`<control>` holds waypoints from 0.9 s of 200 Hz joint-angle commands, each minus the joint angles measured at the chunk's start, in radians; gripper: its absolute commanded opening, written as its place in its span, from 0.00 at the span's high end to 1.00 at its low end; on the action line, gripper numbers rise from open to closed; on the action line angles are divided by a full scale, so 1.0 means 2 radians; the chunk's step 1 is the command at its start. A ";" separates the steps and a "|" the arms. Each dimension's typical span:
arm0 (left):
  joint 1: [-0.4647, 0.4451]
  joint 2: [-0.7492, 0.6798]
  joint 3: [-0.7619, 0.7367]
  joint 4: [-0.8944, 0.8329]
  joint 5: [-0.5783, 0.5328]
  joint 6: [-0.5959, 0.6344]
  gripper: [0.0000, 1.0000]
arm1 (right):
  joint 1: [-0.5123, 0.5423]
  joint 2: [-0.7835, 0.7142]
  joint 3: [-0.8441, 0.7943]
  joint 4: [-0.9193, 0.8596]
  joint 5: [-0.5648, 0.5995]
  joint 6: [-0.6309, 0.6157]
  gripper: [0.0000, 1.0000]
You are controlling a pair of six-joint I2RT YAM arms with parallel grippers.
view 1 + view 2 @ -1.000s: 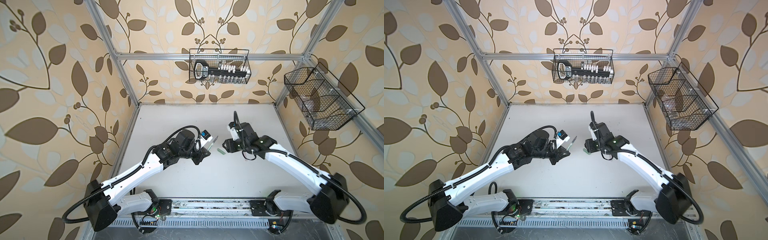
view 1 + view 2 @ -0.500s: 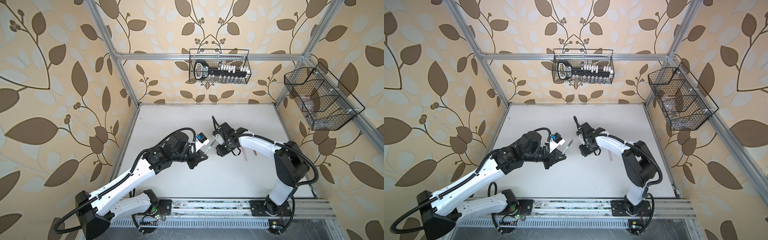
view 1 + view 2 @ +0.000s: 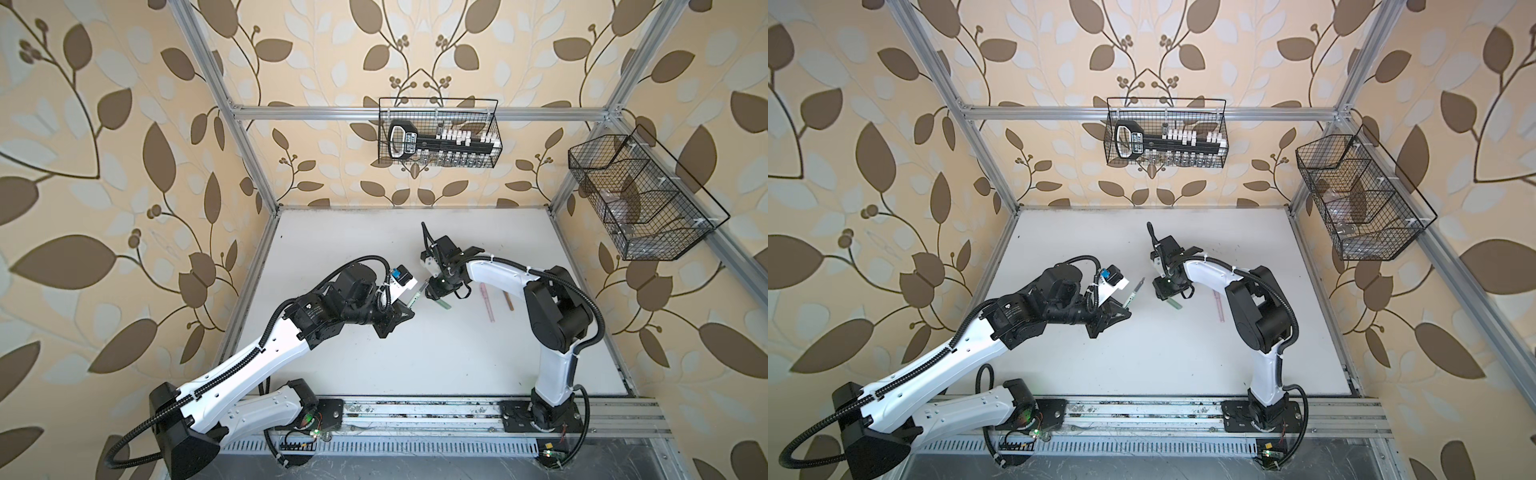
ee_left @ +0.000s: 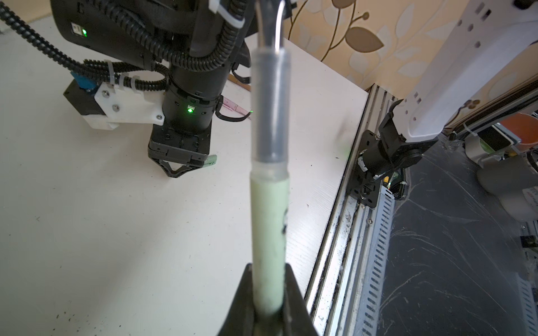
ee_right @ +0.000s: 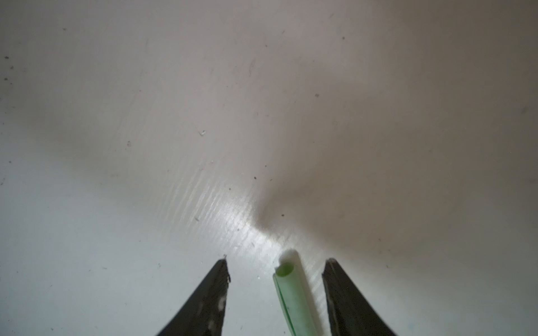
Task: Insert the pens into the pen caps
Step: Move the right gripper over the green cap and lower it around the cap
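Sage-green cap (image 5: 292,293) lies off-centre between the open jaws of the right gripper (image 5: 277,261), so closing could skew it for the green pen (image 4: 269,221) clamped by the left gripper (image 4: 268,266).

- Both top views are looking down from overhead, sharing the whole table (image 3: 415,361).
- Left wrist camera is looking past the left claw (image 4: 268,270) toward the right claw (image 4: 177,171).
- Right wrist camera is facing the table closely, beyond its claw.

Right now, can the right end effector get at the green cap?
Probably yes: the right end effector is open, its jaws either side of the green cap lying on the table, with nothing between them and it.
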 commanded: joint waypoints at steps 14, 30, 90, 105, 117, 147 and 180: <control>0.001 -0.020 -0.007 0.000 -0.012 -0.007 1.00 | 0.000 0.020 0.012 0.001 -0.029 -0.002 0.45; 0.001 -0.020 -0.006 0.001 -0.012 -0.007 1.00 | 0.004 0.025 0.011 -0.003 -0.032 -0.005 0.45; 0.001 -0.018 -0.005 -0.001 -0.020 -0.007 1.00 | 0.011 -0.004 -0.033 -0.016 -0.066 0.003 0.46; 0.001 -0.017 -0.006 0.000 -0.026 -0.007 1.00 | 0.012 -0.022 -0.054 -0.018 -0.070 0.007 0.46; 0.001 -0.016 -0.007 0.000 -0.028 -0.007 1.00 | 0.013 -0.037 -0.073 -0.022 -0.075 0.011 0.46; 0.001 -0.012 -0.007 0.001 -0.028 -0.006 1.00 | 0.012 -0.078 -0.113 -0.044 -0.070 0.023 0.49; 0.001 -0.009 -0.005 0.001 -0.029 -0.006 1.00 | 0.013 -0.132 -0.144 -0.077 -0.051 0.038 0.57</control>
